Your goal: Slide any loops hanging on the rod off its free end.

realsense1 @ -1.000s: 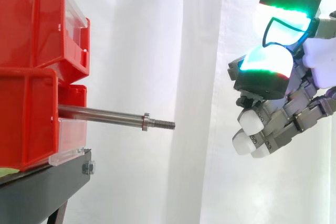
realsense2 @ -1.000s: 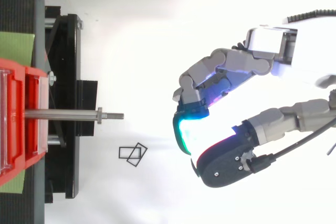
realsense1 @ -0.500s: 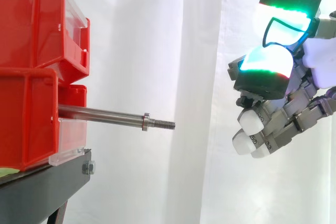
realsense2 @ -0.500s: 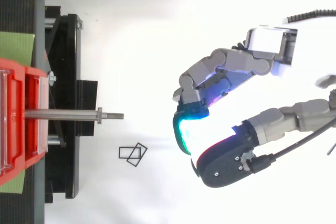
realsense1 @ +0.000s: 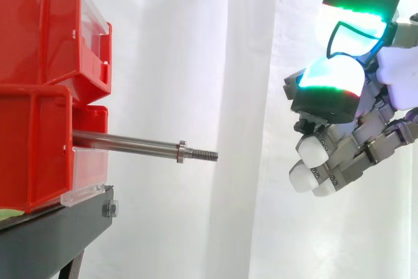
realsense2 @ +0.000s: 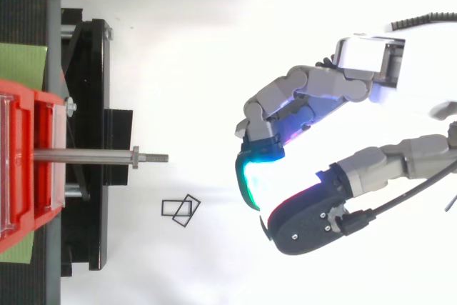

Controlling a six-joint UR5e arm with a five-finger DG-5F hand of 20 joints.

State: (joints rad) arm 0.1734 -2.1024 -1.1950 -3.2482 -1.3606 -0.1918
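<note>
The rod (realsense1: 130, 143) sticks out level from between the stacked red bins (realsense1: 39, 31), its long axis running straight toward the hand (realsense1: 366, 148). The threaded free end (realsense1: 206, 155) points right, just past a small collar (realsense1: 181, 151). The hand hangs well apart from that tip, out to the right and a little above the rod's line in the side view. From above, the hand (realsense2: 314, 98) sits across open space from the rod (realsense2: 86, 156), roughly in line with it.

The fingers (realsense1: 326, 83) are curled in on themselves, pads glowing green and cyan, and I can see a thin black loop caught between them.

Nothing hangs on the rod along its bare length. Two thin black square loops (realsense2: 180, 211) lie overlapping on the white surface below, just beside the free end and slightly past it, nearer the rod than the hand.

To my eye the job looks finished: no loop is left to slide off. If another move were called for, the path from hand to rod tip is open, with no obstacle between them. The black stand (realsense1: 52, 233) and bins sit behind the rod's fixed end, and the white curtain (realsense1: 196, 63) hangs behind everything.
</note>
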